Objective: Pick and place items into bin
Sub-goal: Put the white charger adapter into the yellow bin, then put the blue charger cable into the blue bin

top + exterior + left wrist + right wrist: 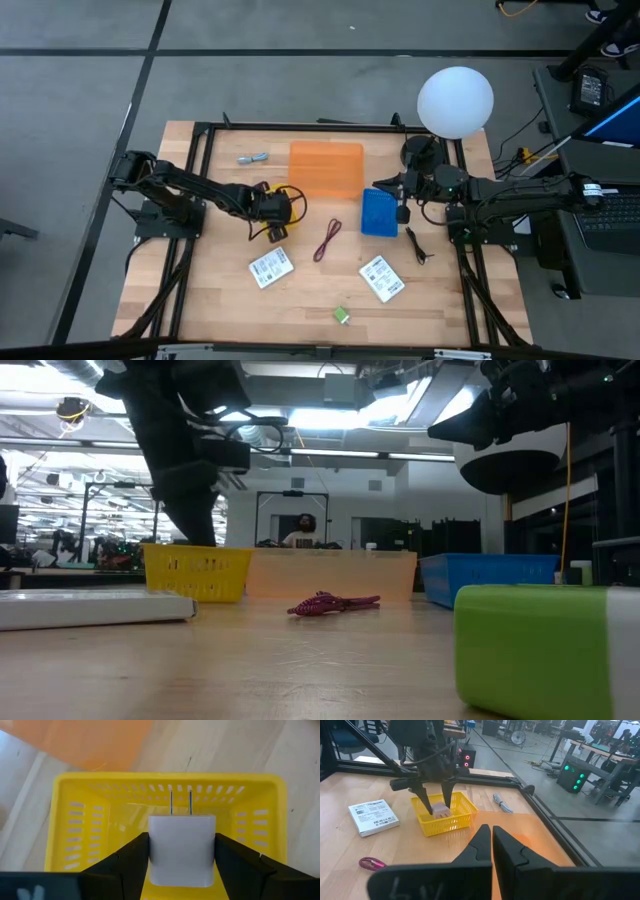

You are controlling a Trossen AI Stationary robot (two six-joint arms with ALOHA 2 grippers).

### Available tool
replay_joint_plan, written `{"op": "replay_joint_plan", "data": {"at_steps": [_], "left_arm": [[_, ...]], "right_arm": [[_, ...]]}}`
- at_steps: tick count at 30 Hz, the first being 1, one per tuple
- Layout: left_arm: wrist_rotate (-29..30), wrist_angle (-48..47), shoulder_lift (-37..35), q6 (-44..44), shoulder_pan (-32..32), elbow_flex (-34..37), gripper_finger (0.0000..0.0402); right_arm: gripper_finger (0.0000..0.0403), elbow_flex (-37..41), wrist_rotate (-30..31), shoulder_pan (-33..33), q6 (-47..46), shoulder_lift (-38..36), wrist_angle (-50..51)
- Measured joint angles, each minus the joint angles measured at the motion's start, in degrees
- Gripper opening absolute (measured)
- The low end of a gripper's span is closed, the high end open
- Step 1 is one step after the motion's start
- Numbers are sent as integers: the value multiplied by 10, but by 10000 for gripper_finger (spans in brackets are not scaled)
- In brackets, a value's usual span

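Observation:
My left gripper (182, 857) is shut on a small white block with two thin metal prongs (182, 847), over the open top of a yellow basket (75, 820), which also shows in the high view (290, 208). My right gripper (491, 837) is shut and empty, above the table between an orange bin (326, 168) and a blue bin (378, 212). On the wood lie two white labelled packets (270, 268) (381, 278), a dark red looped cord (327, 240), a green block (342, 316), a grey-blue piece (253, 158) and a thin black piece (418, 245). My left gripper pinches the white block by its two opposite flat sides (152, 850) between its two fingers (132, 860). The fingers come from above, pointing down into the basket. The block's prongs (180, 802) point away from the wrist. Whether the block touches the basket's floor, I cannot tell.
The three bins stand in a row across the table's far half. A black frame rail (300, 127) runs round the table. A white ball-shaped lamp (455, 100) hangs over the far right corner. A person (302, 530) stands in the room beyond the table.

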State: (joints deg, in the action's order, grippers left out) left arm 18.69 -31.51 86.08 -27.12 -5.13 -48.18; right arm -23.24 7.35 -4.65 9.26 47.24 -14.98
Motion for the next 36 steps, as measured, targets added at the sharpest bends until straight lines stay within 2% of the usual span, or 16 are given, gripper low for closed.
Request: {"op": "replay_joint_plan", "data": {"at_steps": [5, 9, 18, 25, 36], "left_arm": [[30, 0, 0, -12, 0, 0, 230], [26, -1, 0, -15, 0, 0, 243], [3, 0, 0, 74, 0, 0, 241], [-53, -64, 0, 79, -1, -42, 216], [-53, -166, 0, 114, -3, -140, 144]], "right_arm": [[0, 0, 0, 0, -1, 0, 0], [0, 0, 0, 0, -1, 0, 0], [0, 0, 0, 0, -1, 0, 0], [0, 0, 0, 0, -1, 0, 0], [0, 0, 0, 0, -1, 0, 0]]}}
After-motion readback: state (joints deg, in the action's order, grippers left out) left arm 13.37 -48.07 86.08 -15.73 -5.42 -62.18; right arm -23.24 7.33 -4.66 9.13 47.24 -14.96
